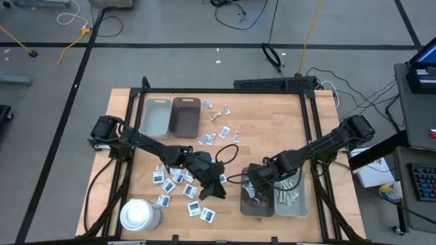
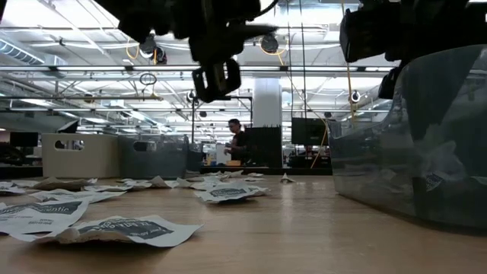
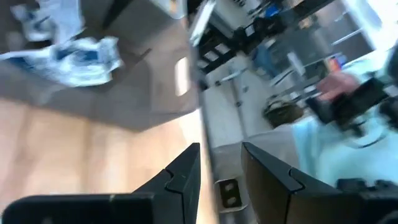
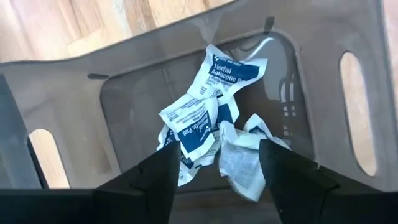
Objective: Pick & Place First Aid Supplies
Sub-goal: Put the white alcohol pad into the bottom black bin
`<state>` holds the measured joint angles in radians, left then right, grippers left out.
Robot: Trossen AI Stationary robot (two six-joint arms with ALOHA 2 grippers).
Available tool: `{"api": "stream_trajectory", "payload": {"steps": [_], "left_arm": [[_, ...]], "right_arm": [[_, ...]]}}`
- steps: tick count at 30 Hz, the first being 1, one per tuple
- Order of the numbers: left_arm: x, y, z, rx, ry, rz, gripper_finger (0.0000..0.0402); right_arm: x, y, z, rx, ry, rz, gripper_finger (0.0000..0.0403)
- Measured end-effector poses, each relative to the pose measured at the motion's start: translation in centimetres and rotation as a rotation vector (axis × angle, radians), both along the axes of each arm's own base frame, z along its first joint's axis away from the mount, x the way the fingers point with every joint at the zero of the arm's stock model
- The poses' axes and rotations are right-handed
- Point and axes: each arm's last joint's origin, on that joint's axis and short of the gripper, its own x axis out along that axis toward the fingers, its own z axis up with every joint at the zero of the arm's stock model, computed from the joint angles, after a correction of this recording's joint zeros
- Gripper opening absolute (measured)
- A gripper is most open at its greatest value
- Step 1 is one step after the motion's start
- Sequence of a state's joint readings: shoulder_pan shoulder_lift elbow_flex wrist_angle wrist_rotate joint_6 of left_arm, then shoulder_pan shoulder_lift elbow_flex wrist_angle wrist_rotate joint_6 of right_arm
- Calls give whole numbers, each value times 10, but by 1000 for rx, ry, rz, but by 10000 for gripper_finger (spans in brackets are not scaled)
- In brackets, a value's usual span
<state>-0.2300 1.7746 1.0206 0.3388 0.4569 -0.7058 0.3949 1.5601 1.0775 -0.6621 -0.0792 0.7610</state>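
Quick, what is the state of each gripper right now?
Left gripper: open, holding nothing, above the table.
Right gripper: open, empty, over the packets in the brown tray.

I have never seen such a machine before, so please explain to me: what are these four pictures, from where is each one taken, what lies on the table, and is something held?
It is a robot with two dark arms at a wooden table. One camera looks down from above, one looks level across the tabletop, and one sits on each wrist.

From above, the left gripper hangs over small white packets with blue print, scattered on the wood. Its wrist camera shows its fingers apart with nothing between them.

The right gripper is above a brown tray. Its wrist camera shows open fingers and several packets in the tray below, so nothing is held.

A grey tray beside it holds pale strips. Two more trays stand at the far side, and a white cylinder stands near the front.
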Motion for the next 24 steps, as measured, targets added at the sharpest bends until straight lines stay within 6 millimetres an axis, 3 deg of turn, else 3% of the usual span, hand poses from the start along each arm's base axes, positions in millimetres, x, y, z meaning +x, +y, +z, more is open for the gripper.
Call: {"api": "stream_trajectory", "payload": {"steps": [14, 24], "left_arm": [[-29, 24, 5, 571, 268, -132, 118], [-32, 24, 6, 836, 216, -207, 118]], "right_arm": [[-7, -3, 23, -30, -124, -21, 195], [-19, -11, 59, -8, -309, -45, 192]]}}
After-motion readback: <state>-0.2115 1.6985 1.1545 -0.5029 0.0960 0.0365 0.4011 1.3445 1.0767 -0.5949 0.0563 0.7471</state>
